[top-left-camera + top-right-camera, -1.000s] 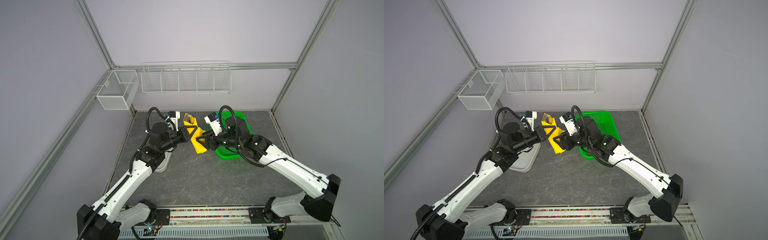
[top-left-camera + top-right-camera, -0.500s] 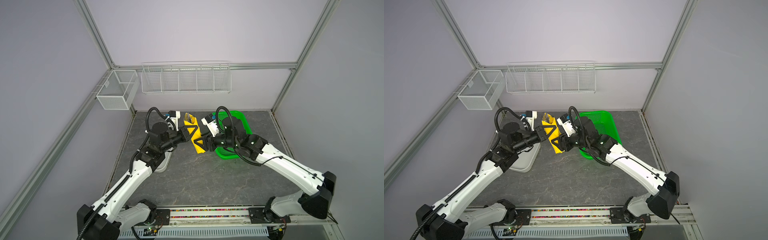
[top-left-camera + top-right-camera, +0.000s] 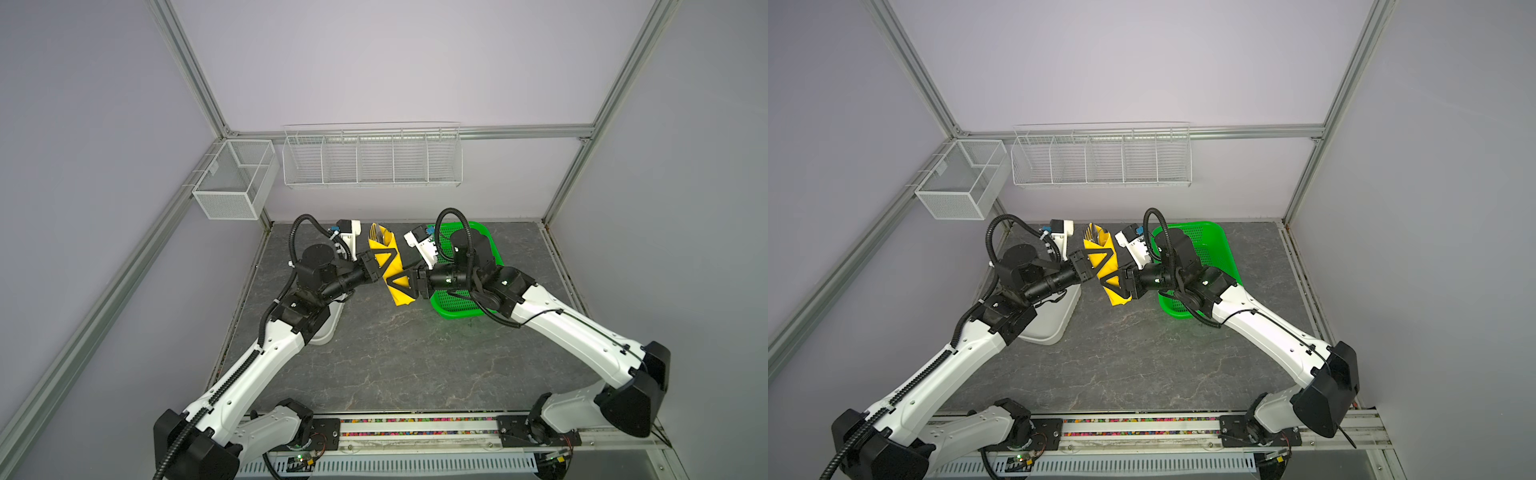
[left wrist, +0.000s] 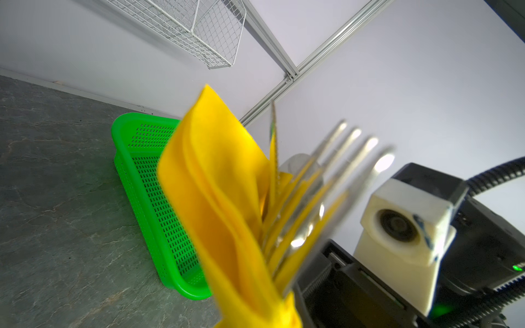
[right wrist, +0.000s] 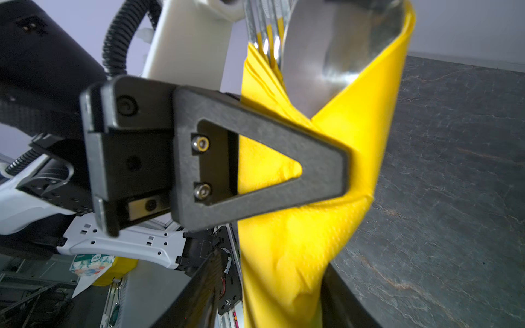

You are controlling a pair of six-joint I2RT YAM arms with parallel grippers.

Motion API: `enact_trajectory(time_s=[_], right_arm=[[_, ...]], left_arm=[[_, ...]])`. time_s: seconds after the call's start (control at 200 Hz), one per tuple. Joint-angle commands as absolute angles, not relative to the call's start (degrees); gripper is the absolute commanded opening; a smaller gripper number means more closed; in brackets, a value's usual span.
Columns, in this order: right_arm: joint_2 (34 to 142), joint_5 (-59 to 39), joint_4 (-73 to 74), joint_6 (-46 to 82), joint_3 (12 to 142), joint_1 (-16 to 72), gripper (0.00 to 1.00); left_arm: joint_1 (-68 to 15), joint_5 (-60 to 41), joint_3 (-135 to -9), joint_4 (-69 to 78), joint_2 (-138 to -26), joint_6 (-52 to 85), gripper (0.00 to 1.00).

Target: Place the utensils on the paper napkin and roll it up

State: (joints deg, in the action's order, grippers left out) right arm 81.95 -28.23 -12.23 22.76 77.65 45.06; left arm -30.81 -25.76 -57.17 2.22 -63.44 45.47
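Late stage of the wrap. The napkin [image 3: 384,242], already folded around the utensils [image 4: 335,170], is hanging clear of the table [image 3: 415,365] at about 12 o'clock from its centre in both top views. Its open end is pointing to 11 o'clock and its lower tip to 5 o'clock. The left gripper [image 3: 384,259] is clamping the bundle just above mid-length, fingers pressed together on the paper. The right gripper [image 3: 401,283] is sitting at the lower end with a finger on each side of the paper; whether it is pressing cannot be told, since the right wrist view crops the fingers. Fork [image 4: 349,153] tines and a spoon [image 5: 335,45] bowl are sticking out of the open end. The basket [image 3: 453,312] is lying at 3 o'clock of the bundle, the tray [image 3: 326,332] at 8 o'clock. Judged done: loading and a first wrap. Judged left: tightening the loose, flaring paper into a true roll and setting it down.
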Motion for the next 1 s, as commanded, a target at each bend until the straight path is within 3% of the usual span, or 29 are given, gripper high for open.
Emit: enact_trajectory(time_s=[0.0,0.31,0.385,0.535,0.995], right_arm=[[82.1,-34.2,-6.6,25.0,75.5,44.5,0.49],[83.1,-39.9,-4.5,26.3,75.0,43.4,0.47],[83.7,-41.3,-4.2,26.4,75.3,43.2,0.36],[83.6,-41.6,-3.3,26.9,74.9,43.1,0.36],[82.3,-45.3,1.1,29.5,72.7,41.4,0.18]], left_arm=[[-31.1,-27.0,-58.5,5.7,-62.9,46.5,0.0],[-31.0,-28.2,-58.5,7.5,-63.3,47.8,0.0],[-31.1,-28.5,-58.4,8.0,-63.2,48.0,0.0],[-31.0,-28.8,-58.3,8.2,-63.2,48.2,0.0],[-31.0,-29.5,-58.4,8.0,-63.4,47.5,0.01]])
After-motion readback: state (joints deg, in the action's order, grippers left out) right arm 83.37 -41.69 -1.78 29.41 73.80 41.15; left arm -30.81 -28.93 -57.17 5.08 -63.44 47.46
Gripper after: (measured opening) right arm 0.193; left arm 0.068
